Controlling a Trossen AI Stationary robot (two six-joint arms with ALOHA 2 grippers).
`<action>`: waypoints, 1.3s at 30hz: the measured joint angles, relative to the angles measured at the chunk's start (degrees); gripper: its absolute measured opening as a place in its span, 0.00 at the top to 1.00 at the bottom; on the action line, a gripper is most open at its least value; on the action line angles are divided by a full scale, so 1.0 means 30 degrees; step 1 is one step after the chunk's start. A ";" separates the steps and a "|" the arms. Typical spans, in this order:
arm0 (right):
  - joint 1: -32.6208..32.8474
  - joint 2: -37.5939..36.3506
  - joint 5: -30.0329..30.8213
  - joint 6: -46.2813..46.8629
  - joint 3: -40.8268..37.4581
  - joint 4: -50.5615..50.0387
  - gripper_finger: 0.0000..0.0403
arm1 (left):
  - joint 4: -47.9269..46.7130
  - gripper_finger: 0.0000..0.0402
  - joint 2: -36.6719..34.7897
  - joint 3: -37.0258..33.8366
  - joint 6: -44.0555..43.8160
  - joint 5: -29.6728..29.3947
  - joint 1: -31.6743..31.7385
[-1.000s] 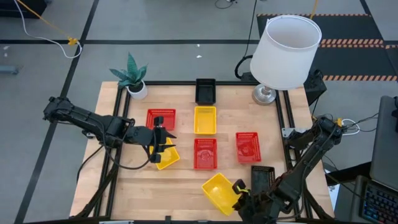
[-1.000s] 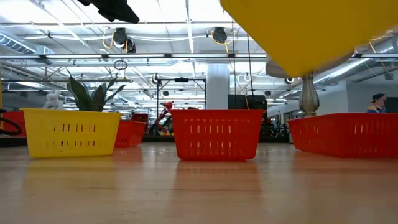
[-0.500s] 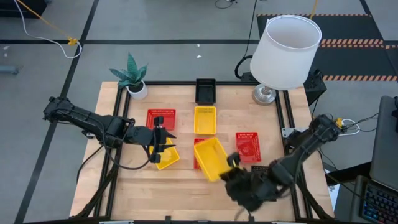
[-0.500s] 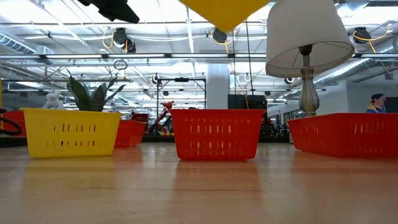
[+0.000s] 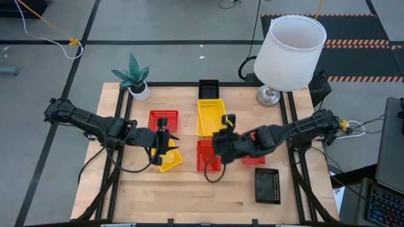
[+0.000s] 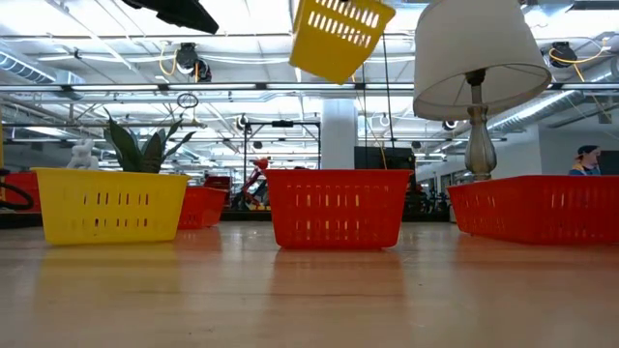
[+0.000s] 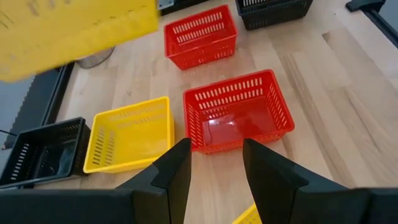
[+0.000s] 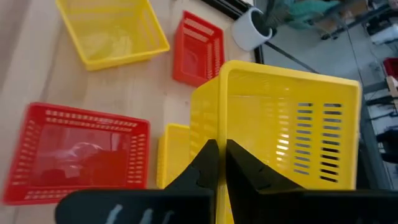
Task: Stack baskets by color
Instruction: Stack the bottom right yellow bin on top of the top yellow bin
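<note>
My right gripper [image 5: 226,123] is shut on a yellow basket [image 5: 213,108], which hangs tilted in the air [image 6: 338,34] over a second yellow basket [image 8: 112,31] standing on the table. My left gripper [image 5: 162,140] hovers open above a third yellow basket [image 5: 169,159] at the table's left; in the left wrist view its fingers [image 7: 214,165] have nothing between them. Three red baskets [image 5: 163,120] [image 5: 207,156] [image 5: 254,151] and two black ones [image 5: 208,92] [image 5: 267,185] rest on their bottoms on the table. My right gripper pinches one wall of the yellow basket at its rim [image 8: 217,134] between its two fingers, one on each face of the wall. The fingers slant down from the table's right. The basket is lifted clear of the table and hangs tilted.
A white lamp [image 5: 289,53] stands at the far right corner and a potted plant [image 5: 134,79] at the far left corner. Bare wood [image 5: 189,195] lies along the near edge. The right arm [image 5: 284,133] crosses over the right red basket.
My right gripper has carried the yellow basket from the near edge toward the far edge and up, past the middle red basket, to a place above the middle yellow basket. The basket has turned and tipped on the way. The gripper has stayed shut on it.
</note>
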 joint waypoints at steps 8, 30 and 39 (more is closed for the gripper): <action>-0.1238 0.0002 -0.0327 -0.0154 -0.1139 0.1361 0.98 | -0.0801 0.63 -0.0007 0.0000 -0.0050 0.0000 0.0000; -0.4221 0.0007 -0.2428 -0.0609 -0.5574 0.7274 0.98 | -0.1231 0.63 -0.0007 0.0000 -0.1030 0.0007 0.0000; -0.4574 0.0007 -0.2395 -0.0496 -0.6766 0.9040 0.98 | -0.1231 0.63 -0.0007 0.0000 -0.0982 0.0007 0.0025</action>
